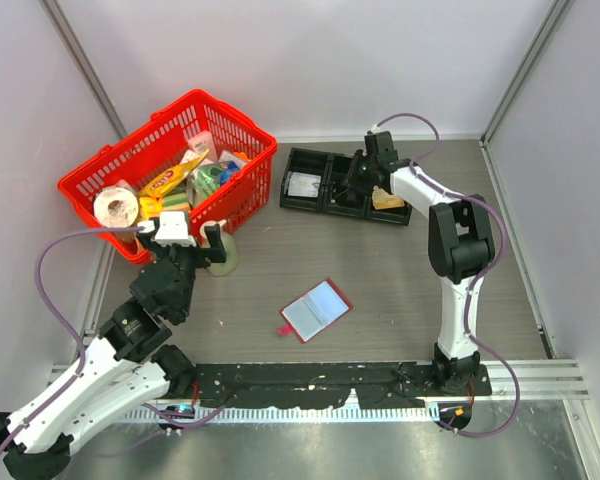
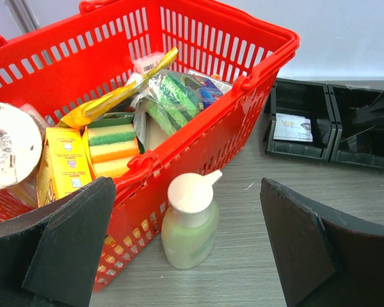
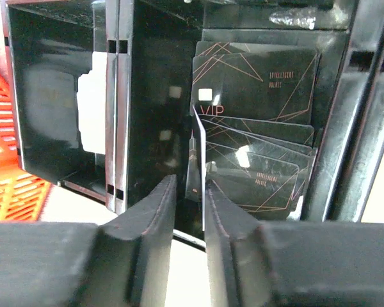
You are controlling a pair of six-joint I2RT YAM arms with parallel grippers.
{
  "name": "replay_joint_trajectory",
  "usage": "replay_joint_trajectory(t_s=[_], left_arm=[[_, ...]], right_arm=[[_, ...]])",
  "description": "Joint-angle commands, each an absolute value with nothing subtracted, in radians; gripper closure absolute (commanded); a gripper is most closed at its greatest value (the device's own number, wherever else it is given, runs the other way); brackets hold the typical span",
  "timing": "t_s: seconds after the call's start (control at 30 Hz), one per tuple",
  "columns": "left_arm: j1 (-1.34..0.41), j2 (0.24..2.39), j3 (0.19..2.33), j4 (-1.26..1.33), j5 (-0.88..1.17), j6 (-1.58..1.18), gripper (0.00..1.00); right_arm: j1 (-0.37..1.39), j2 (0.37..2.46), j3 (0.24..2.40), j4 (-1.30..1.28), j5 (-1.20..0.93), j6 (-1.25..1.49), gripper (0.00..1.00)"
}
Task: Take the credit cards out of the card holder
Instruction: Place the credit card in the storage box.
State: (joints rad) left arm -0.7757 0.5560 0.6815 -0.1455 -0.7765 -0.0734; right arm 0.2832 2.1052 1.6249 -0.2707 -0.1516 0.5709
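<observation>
The card holder [image 1: 316,310], a dark red wallet, lies open on the table with its pale clear sleeves facing up. My right gripper [image 1: 358,180] [image 3: 189,182] hangs over the middle compartment of the black tray [image 1: 310,203]. Its jaws are slightly parted, and one dark credit card [image 3: 201,153] stands edge-on in the gap, against the right finger. Several more dark credit cards [image 3: 256,89] with thin line patterns lie fanned in that compartment. Another card [image 2: 293,126] lies in the tray's left compartment. My left gripper [image 1: 193,238] [image 2: 187,185] is wide open and holds nothing, far from the wallet.
A red basket [image 1: 250,180] full of sponges, packets and a toilet paper roll stands at the back left. A pale green pump bottle [image 2: 191,224] stands against its front wall, just ahead of my left fingers. A tan wad [image 1: 387,200] lies in the tray's right compartment.
</observation>
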Motion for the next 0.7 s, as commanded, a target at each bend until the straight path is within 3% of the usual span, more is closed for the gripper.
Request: replay_joint_trajectory(t_s=[0.0, 0.1, 0.3, 0.43, 0.5, 0.67], left_arm=[[-0.769, 0.564, 0.684, -0.086, -0.769, -0.075, 0.00], [-0.764, 0.574, 0.689, -0.097, -0.750, -0.084, 0.01], [-0.762, 0.603, 0.709, -0.133, -0.706, -0.112, 0.00], [-0.762, 0.669, 0.748, -0.202, -0.634, -0.138, 0.00], [-0.762, 0.727, 0.790, -0.271, -0.605, -0.175, 0.00], [-0.762, 0.847, 0.903, -0.477, -0.456, -0.332, 0.00]], right_arm=[[0.288, 2.042, 1.672, -0.311, -0.066, 0.548, 0.61], [0.288, 1.973, 1.643, -0.345, -0.014, 0.502, 0.47], [0.313, 1.783, 1.540, -0.399, 0.054, 0.407, 0.31], [0.394, 1.634, 1.441, -0.431, 0.093, 0.328, 0.29], [0.448, 1.553, 1.361, -0.423, 0.106, 0.316, 0.22], [0.623, 1.366, 1.156, -0.387, 0.147, 0.292, 0.21]])
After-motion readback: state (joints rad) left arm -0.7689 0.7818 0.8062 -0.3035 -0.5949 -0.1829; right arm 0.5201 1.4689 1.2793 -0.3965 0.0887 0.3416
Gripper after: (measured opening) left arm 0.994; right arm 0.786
